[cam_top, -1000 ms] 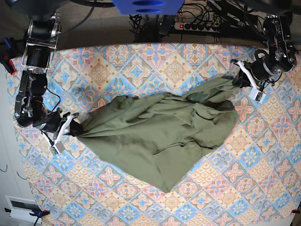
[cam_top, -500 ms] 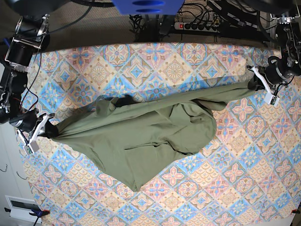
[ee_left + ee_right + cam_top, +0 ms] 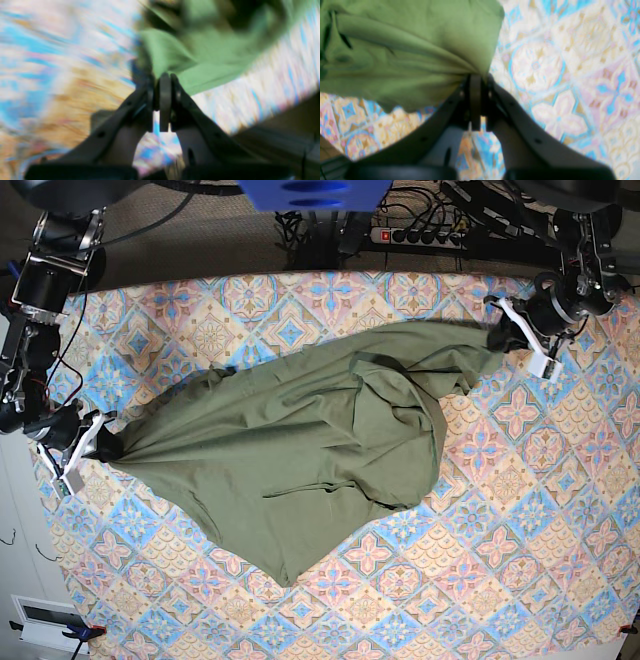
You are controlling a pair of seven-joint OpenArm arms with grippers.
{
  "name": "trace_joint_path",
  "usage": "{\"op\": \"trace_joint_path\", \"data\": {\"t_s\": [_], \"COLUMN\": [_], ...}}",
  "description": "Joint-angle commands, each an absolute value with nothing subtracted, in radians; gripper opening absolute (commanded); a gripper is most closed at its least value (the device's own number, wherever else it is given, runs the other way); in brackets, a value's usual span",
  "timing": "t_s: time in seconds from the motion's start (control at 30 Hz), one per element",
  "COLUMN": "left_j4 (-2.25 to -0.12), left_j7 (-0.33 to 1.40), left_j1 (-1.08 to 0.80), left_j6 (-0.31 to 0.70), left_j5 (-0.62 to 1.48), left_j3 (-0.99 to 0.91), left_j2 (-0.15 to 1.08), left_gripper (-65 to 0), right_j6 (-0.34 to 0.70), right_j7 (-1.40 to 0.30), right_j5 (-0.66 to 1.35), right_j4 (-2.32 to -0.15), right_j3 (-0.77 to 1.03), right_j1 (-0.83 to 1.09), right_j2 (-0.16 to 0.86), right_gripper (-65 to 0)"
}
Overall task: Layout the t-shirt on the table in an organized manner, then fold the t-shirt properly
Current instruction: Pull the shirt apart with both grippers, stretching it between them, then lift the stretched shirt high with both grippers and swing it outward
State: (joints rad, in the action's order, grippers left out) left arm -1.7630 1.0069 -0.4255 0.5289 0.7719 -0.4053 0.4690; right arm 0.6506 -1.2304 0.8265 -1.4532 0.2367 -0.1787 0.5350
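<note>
Two end effectors (image 3: 502, 338) (image 3: 112, 446) clamped on olive t-shirt (image 3: 300, 440), shirt stretched between them

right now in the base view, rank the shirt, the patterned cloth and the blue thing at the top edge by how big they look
1. pink, blue and cream floral-tile cloth, largest
2. olive-green cotton t-shirt, spread crumpled across its middle
3. bright blue smooth object, smallest, cut off by the top edge

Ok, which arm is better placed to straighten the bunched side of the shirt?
Left, I think: the left tool grips the shirt near the bunched folds, while the right tool grips the opposite end.
</note>
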Motion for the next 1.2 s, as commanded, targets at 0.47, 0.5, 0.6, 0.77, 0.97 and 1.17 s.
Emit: {"op": "trace_joint_path", "data": {"t_s": [0.47, 0.5, 0.6, 0.77, 0.97, 1.17], "left_j4": [-1.770, -1.761, -1.695, -1.523, -1.319, -1.207], "left_j7": [1.224, 1.225, 1.225, 1.218, 1.155, 1.092], "left_j1": [0.249, 0.286, 0.421, 0.674, 0.966, 1.179], "left_j6": [0.524, 0.524, 0.522, 0.522, 0.524, 0.522], "left_j5": [0.780, 0.780, 0.768, 0.680, 0.610, 0.611], "left_j3": [-0.673, -0.673, -0.673, -0.673, -0.631, -0.532], "left_j2": [0.303, 0.303, 0.308, 0.311, 0.311, 0.329], "left_gripper": [-65.0, -65.0, -65.0, -65.0, -65.0, -65.0], "right_j6": [0.651, 0.651, 0.651, 0.651, 0.651, 0.651], "right_j7": [-1.170, -1.168, -1.141, -1.059, -0.993, -0.947], "right_j5": [0.848, 0.848, 0.848, 0.848, 0.848, 0.848], "right_j4": [-1.412, -1.386, -1.288, -1.142, -0.995, -0.955], "right_j3": [0.245, 0.245, 0.243, 0.236, 0.232, 0.171], "right_j1": [-0.599, -0.619, -0.705, -0.863, -1.043, -1.179], "right_j2": [0.559, 0.559, 0.559, 0.559, 0.558, 0.558], "right_gripper": [-64.7, -64.7, -64.7, -64.6, -64.5, -64.4]}}
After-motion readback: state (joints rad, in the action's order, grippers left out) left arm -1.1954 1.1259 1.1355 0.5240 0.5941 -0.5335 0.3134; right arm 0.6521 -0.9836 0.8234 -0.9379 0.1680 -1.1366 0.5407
